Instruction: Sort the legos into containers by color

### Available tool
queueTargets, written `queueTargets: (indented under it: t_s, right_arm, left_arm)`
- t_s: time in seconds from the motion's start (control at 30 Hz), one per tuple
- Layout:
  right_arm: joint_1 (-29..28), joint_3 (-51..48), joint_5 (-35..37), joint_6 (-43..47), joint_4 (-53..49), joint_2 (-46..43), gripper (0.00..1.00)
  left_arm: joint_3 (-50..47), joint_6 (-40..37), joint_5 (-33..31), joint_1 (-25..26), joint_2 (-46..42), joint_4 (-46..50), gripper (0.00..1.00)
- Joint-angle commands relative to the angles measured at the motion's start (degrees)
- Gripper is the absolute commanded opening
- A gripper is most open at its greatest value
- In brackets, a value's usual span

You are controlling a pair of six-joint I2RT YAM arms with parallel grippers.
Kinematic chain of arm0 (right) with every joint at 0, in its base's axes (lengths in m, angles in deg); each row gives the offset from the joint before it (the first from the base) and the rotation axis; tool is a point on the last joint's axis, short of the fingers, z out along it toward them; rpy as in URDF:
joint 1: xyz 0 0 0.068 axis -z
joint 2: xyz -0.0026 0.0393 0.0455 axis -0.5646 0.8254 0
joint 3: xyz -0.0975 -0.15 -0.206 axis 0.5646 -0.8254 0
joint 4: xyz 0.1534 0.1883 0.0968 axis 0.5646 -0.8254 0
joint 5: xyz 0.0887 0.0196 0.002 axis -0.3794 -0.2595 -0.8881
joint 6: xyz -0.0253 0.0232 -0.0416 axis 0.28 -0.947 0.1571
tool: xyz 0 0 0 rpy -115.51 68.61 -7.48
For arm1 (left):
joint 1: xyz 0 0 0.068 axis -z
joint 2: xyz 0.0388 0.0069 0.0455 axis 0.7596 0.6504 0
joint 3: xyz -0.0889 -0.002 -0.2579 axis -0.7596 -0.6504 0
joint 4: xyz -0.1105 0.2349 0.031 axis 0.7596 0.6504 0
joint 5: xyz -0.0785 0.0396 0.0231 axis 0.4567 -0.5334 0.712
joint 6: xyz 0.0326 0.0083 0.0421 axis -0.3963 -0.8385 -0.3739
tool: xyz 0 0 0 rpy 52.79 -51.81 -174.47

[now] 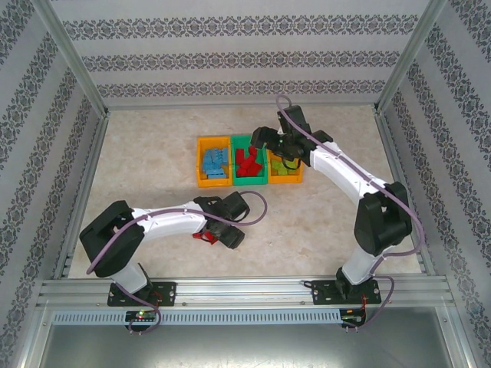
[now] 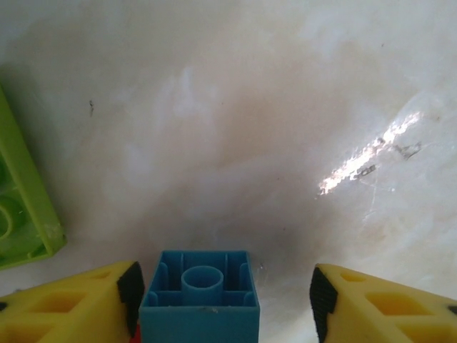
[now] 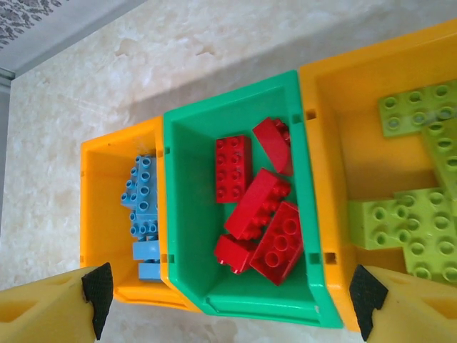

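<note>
Blue bricks lie in one orange bin, red bricks are jumbled in the green bin beside it, and lime green bricks rest in the second orange bin. The three stand wall to wall toward the far middle of the table. The right gripper hovers above the row, jaws spread wide and empty. Near the arm bases, a loose blue brick sits between the fingers of the left gripper, its hollow underside facing the wrist camera. One pad is just beside it and the other stands apart, so the jaws are partly open and not clamped. A lime green brick lies nearby, and a red piece is just beside the blue one.
</note>
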Motion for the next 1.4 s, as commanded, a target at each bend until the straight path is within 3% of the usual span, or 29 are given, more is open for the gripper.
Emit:
queueTargets:
  t_s: [0.0, 0.33, 0.57, 0.7, 0.87, 1.03, 1.2, 1.37]
  right_arm:
    - [1.03, -2.20, 1.16, 0.51, 1.12, -2.87, 0.89]
    - [2.71, -4.94, 1.06, 0.03, 1.34, -4.79, 0.90]
    - [2.80, -6.62, 1.71, 0.67, 0.91, -6.07, 0.90]
    - [1.94, -10.40, 4.61, 1.63, 0.79, -8.35, 0.90]
    - [-0.78, -16.53, 7.93, 3.26, 0.96, -11.42, 0.90]
    - [-6.24, -22.97, 14.12, 4.01, 2.08, -14.20, 0.90]
    - [-12.90, -27.45, 19.68, 4.70, 2.80, -16.05, 0.91]
    - [-17.90, -29.18, 20.98, -2.62, 2.22, -13.89, 0.90]
  left_arm:
    - [1.25, -1.67, -1.59, 1.03, 0.73, 2.47, 0.60]
    - [1.08, -1.94, -2.37, 1.03, 1.38, 2.34, 0.37]
    - [3.07, -1.85, -4.22, 1.03, 0.33, 2.23, 0.29]
    - [5.83, -2.92, -8.55, 0.12, -2.63, 3.63, 0.28]
    - [9.99, -4.98, -11.45, -5.40, -6.90, 3.68, 0.27]
    - [14.89, -5.14, -11.03, -14.37, -7.25, 1.52, 0.25]
    - [21.32, -4.70, -8.63, -21.23, -1.66, 0.44, 0.24]
    - [27.49, -1.19, -3.52, -26.14, 6.29, -1.10, 0.24]
